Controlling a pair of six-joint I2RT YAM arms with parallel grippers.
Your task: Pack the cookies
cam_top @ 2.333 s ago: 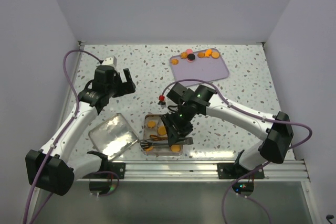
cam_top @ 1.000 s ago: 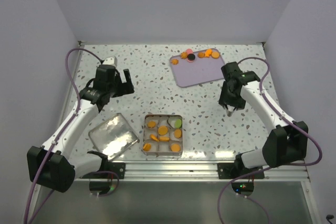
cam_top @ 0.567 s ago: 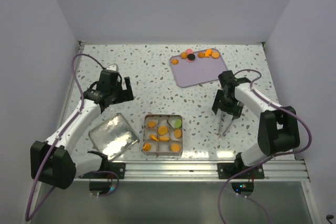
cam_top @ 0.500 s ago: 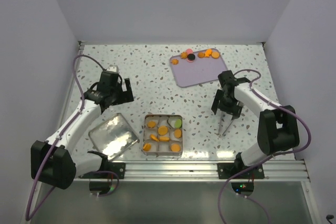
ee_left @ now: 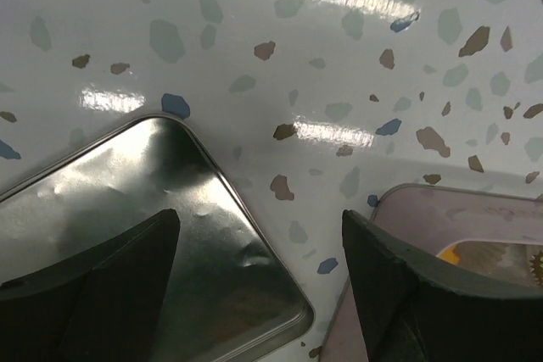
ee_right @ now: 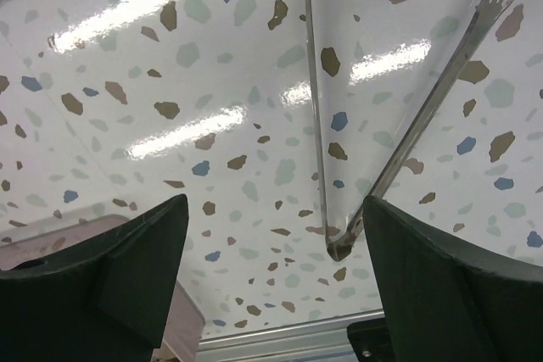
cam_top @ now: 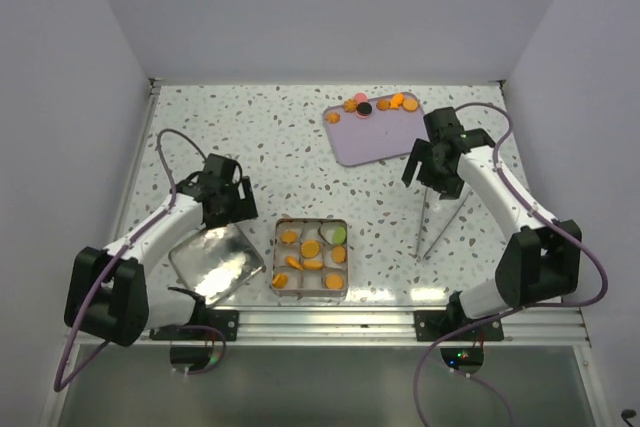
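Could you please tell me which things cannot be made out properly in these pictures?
Cookies on the purple tray: top view, too small to count or tell shapes.
Tin: left wrist view, only a corner shows; the jaws of the left gripper and the frame edges hide the rest.
Lid: same view, near part behind a jaw.
Tongs: right wrist view, tip ends cut off by the top edge.

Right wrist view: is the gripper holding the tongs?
No: the tongs lie flat on the table, and the right gripper stands open above them, gripping nothing.
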